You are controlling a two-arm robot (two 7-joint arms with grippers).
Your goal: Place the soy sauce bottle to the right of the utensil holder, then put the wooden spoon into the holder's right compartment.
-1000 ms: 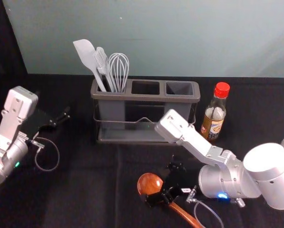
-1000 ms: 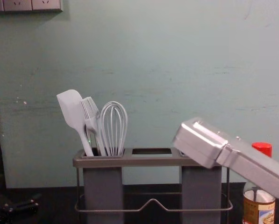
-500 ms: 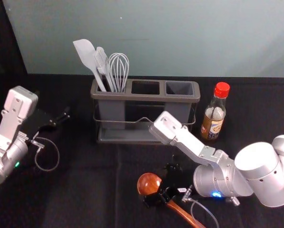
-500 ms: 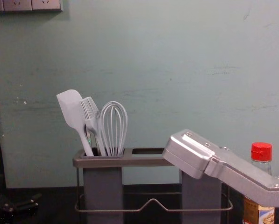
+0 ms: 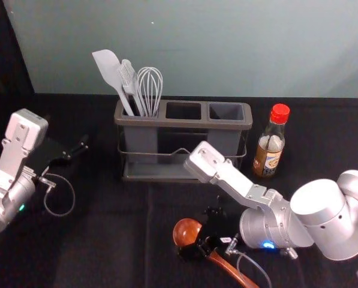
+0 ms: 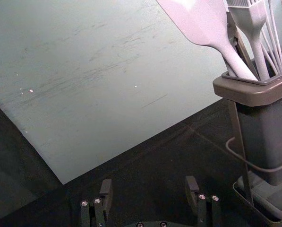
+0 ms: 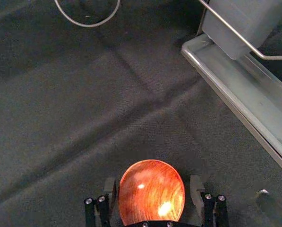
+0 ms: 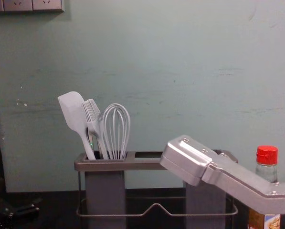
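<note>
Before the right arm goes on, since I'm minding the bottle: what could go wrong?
The right gripper is open around the wooden spoon; closing near its round bowl, it might slip. The soy sauce bottle stands close to the right compartment of the holder, so a swinging spoon could tip it.

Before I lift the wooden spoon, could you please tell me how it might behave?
The wooden spoon should feel stiff, given its straight handle. Its glossy surface may slip in the right pincer, open around it. The wide bowl at one end could make it twist.
</note>
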